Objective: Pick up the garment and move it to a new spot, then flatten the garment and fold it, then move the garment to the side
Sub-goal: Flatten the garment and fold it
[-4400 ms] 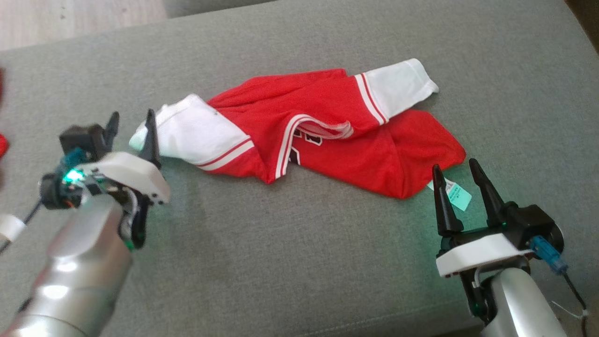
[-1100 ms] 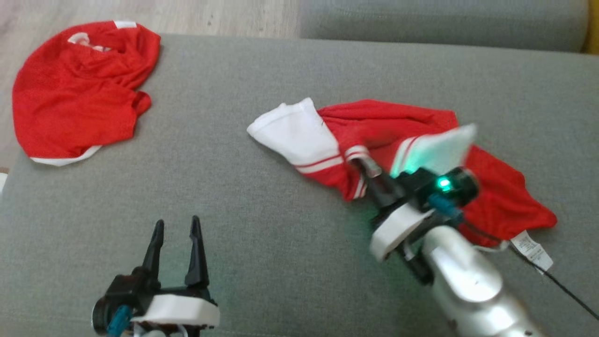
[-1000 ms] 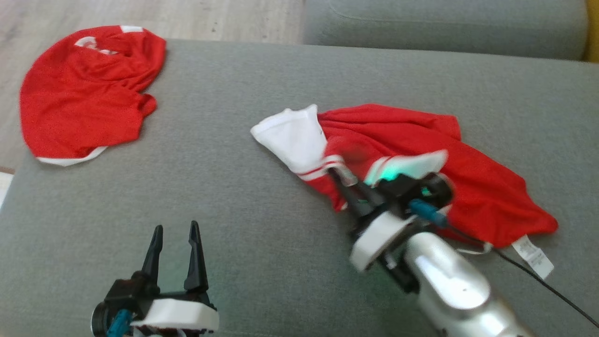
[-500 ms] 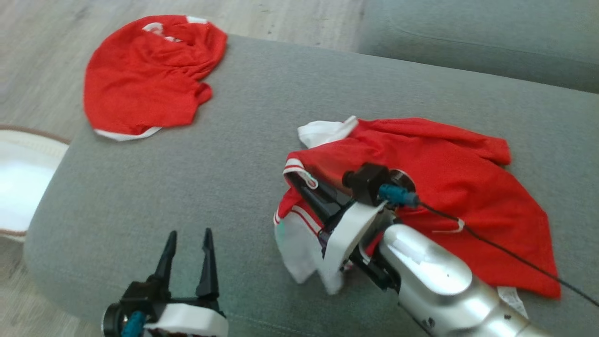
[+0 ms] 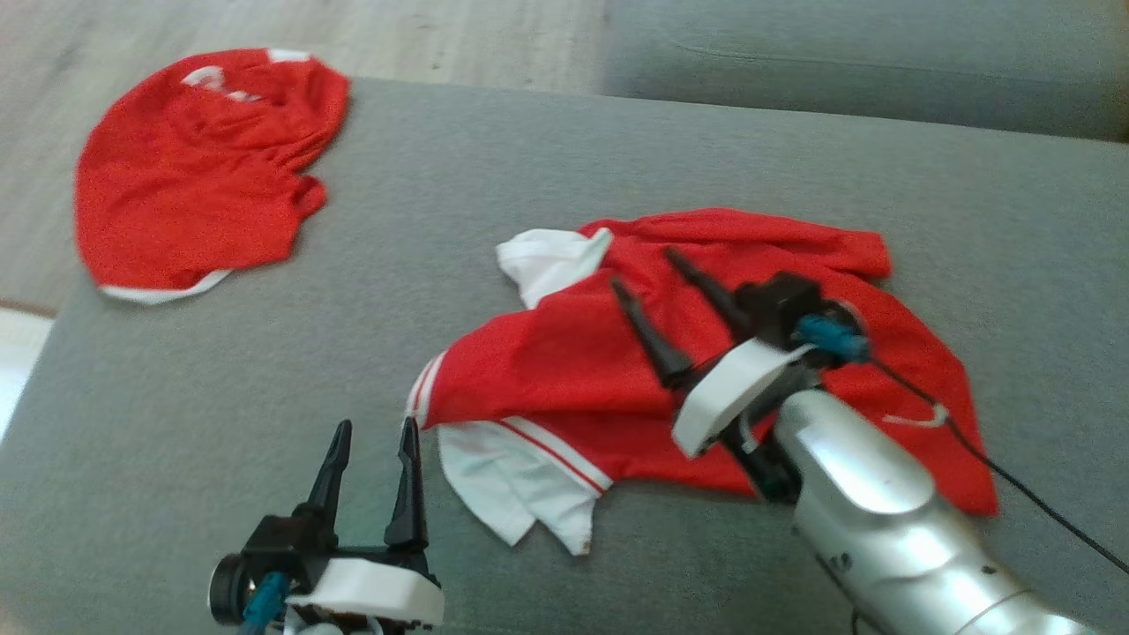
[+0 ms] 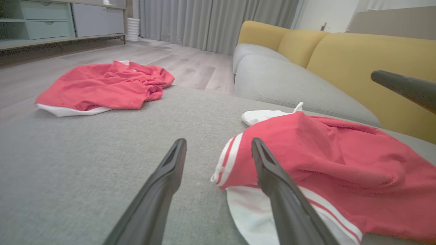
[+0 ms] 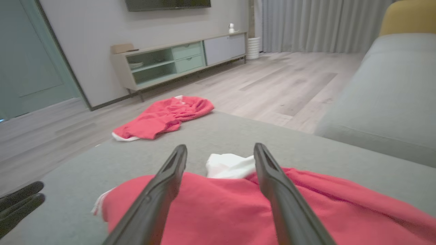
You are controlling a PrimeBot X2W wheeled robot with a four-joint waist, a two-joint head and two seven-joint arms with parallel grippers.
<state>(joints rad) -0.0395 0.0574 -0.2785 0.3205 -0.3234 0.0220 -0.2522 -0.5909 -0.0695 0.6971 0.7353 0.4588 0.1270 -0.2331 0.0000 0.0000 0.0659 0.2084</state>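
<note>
While the garment [image 5: 547,370] lay on the grey cushion [image 5: 529,150] — lengthwise left to right, white sleeve toward the left gripper [image 5: 375,423] — that and the right gripper [image 5: 641,269] above it gaped, empty.

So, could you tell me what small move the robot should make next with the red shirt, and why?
Probably ease the left gripper, which is open, forward onto the white sleeve just ahead of it. The red shirt lies bunched on the grey cushion, one side doubled over, and the right gripper hangs open above it, holding nothing, so flattening seems due.
</note>
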